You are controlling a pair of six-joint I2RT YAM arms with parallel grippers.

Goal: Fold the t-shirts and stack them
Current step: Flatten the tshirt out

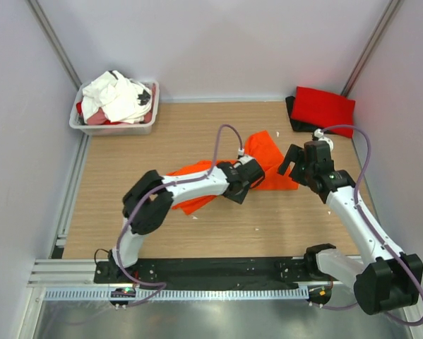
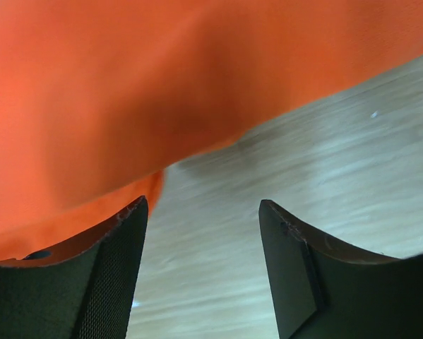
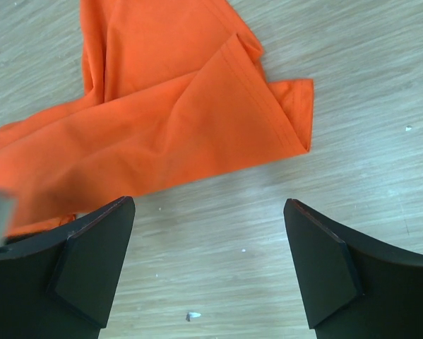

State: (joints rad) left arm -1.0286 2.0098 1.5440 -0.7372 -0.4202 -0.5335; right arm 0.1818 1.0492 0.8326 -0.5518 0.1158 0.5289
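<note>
The orange shirt lay crumpled on the counter. The left tool and right tool were both released, gripping nothing. The best course was pinching opposite hemmed corners and spreading it flat before folding.

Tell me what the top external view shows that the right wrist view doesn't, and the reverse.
Only top external: the white tub heaped with white t-shirts at far left, the folded red t-shirt at far right, and the left gripper at the orange t-shirt. Only right wrist: the shirt's stitched hem up close, and the right gripper open, nothing between its fingers. Both: the orange t-shirt crumpled on the wooden table.
</note>
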